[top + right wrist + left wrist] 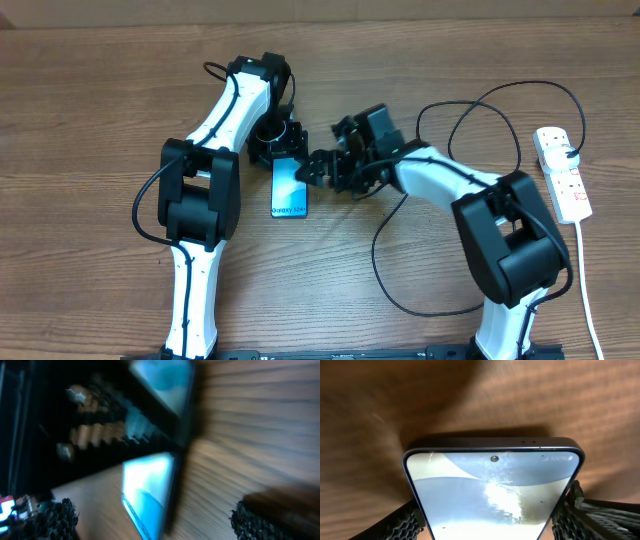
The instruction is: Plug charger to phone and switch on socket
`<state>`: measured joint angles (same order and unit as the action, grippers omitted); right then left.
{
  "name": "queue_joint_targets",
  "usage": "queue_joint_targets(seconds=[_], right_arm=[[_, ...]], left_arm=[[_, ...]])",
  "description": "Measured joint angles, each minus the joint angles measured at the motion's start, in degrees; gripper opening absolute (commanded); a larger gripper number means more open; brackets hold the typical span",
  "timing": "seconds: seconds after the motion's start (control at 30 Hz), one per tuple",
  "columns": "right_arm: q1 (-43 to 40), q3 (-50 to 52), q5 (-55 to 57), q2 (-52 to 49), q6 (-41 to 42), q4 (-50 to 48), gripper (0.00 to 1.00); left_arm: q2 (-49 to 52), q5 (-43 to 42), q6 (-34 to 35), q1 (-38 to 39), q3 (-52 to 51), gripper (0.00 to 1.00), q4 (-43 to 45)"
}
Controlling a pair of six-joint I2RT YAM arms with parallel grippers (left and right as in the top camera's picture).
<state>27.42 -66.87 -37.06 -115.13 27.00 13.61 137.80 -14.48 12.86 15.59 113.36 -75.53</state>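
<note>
The table [90, 110] is matt, grained wood. The phone [495, 495] has a glossy, smudged glass screen; the finger pads [405, 525] look rough, honeycombed, matt black.

The table [90, 260] was brown wood with a fine, darker grain. The phone [288, 188] had black edges and a bright blue screen with dark lettering at its lower end. In the left wrist view its screen showed pale grey-blue and cream curved shapes inside a dark rim. The pads [402, 522] beside it were black with a honeycomb pattern. The arms [228, 108] were white with black joints. The socket [562, 175] was white with small red switches [570, 190], a black plug [569, 153] and a white cord [590, 290]. The charger [374, 258] was black.
</note>
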Motion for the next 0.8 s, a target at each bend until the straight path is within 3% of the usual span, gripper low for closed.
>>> queue_joint_targets(seconds=[0.37,0.8], right_arm=[[8.41,0.87,5.44,-0.92,9.05,-9.2,0.98],[6.8,1.01,5.33,-1.25,8.92,-9.79,0.36]], left_arm=[[0.09,-3.8,-4.37,-0.74,-0.79,0.78,-2.08],[0.11,-7.34,-4.07,-1.49,-0.7,0.99,-2.1]])
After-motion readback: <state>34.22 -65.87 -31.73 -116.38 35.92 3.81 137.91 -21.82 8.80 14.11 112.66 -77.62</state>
